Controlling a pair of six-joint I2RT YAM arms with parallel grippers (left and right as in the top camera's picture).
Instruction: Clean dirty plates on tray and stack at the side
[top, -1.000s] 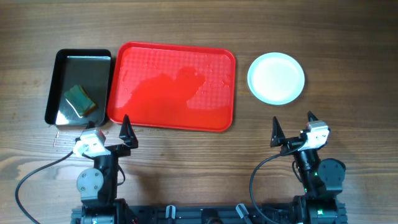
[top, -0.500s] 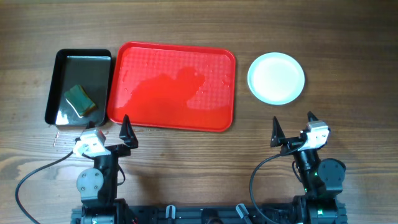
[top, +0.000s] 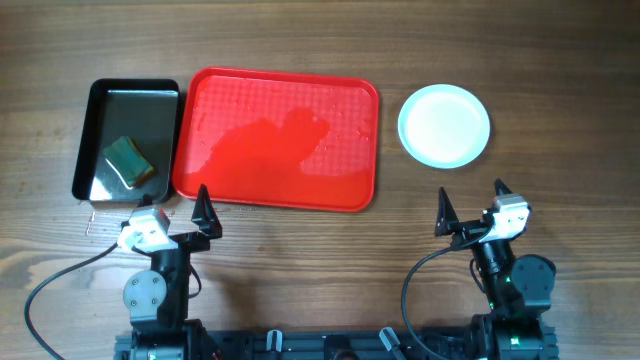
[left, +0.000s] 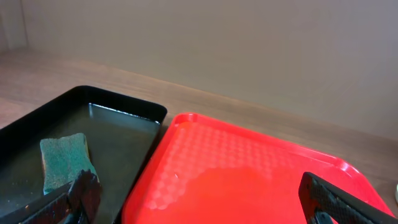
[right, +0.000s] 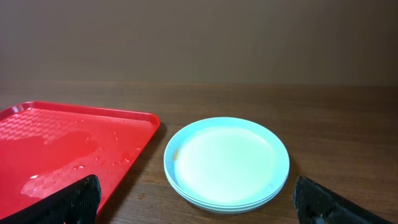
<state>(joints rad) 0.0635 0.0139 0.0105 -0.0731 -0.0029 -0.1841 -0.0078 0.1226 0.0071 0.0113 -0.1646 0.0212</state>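
**Overhead and wrist views, both arms drawn back at the near edge of the table (top: 560, 60).** The left claw (top: 150, 205) stood wide, its two dark fingers (left: 81, 194) spread to the lower corners of its own wrist view, and it held nothing. The right claw (top: 471, 200) likewise stood wide and held nothing.

The plates (top: 444, 125) lay as one neat stack on the bare wood straight ahead of the right claw and apart from it. Layered rims showed at the stack's near edge in the right wrist view. The top plate appeared pale, with a brownish smear near its left rim.

The red tray (top: 330, 110) lay ahead and to the left of the right claw, and ahead and to the right of the left claw. It carried no plates. A broad film of water and scattered droplets covered its textured floor. Tray and stack were near each other but not touching.

A black tray (top: 100, 100) sat ahead and to the left of the left claw, just beside the red tray's left edge. It held shallow water and a green sponge (top: 129, 161) towards its near end.
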